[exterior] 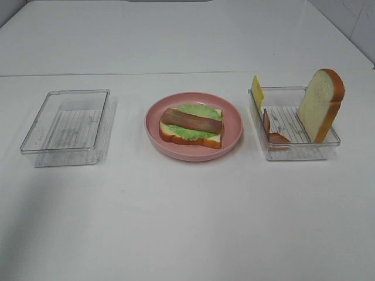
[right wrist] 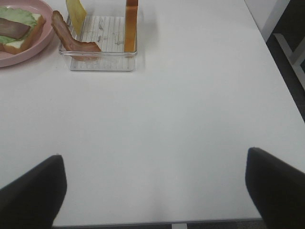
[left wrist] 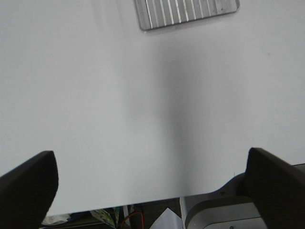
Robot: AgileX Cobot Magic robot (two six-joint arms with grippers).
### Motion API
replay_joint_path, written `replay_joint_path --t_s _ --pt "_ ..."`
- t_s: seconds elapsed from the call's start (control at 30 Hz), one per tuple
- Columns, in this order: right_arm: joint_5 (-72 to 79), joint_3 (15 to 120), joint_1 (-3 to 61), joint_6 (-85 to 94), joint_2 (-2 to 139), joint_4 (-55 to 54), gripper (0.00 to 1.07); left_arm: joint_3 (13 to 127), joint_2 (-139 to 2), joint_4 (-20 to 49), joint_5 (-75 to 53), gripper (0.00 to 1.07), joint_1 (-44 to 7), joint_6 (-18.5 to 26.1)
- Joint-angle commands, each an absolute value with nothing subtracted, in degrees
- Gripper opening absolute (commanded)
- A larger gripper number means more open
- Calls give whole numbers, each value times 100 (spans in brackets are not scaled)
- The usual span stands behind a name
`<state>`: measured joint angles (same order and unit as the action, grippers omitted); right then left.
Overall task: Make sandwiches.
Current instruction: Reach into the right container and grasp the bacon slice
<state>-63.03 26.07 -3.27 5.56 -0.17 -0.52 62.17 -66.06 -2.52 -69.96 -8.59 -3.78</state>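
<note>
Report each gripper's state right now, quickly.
Left gripper: open, holding nothing.
Right gripper: open, holding nothing.

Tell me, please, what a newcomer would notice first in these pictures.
A half-built sandwich lies on the pink plate in the middle: bread, lettuce, one bacon strip. To its right, a clear tray holds a bread slice leaning upright, a cheese square and a bacon piece.

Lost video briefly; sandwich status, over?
Left gripper, right gripper open, empty. Sandwich on pink plate: bread, lettuce, bacon. Cheese, second bacon, top slice in right tray. Nothing in the way.
</note>
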Motion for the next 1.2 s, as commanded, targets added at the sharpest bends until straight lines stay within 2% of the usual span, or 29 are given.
replay_joint_path --t_s 0.03,0.27,0.53,0.6,0.7,0.83,0.97,1.03,1.2 --pt "-6291 2595 -372 596 -195 0 99 5626 -5747 -241 -7059 101 -768 -636" --pt "-6291 2595 -372 596 -195 0 99 4721 -3850 -235 -6921 101 -745 -963" --pt "-6291 2595 -372 596 -195 0 99 3982 -1833 -258 -6675 101 -745 -911" --pt "-6291 2595 -372 596 -195 0 99 3804 -1324 -264 -6675 101 -745 -710" --pt "-6291 2595 -372 596 -195 0 99 3741 -1175 -258 -6675 101 -745 -642" --pt "-6291 2595 -372 596 -195 0 99 3317 -762 -241 -6543 101 -745 -229" --pt "-6291 2595 -372 596 -195 0 99 3042 -733 -103 -6268 101 -745 -172" --pt "-6291 2595 -372 596 -189 0 99 2974 -739 69 -6148 101 -745 0" --pt "-6291 2595 -372 596 -189 0 99 2974 -733 69 -6148 101 -745 0"
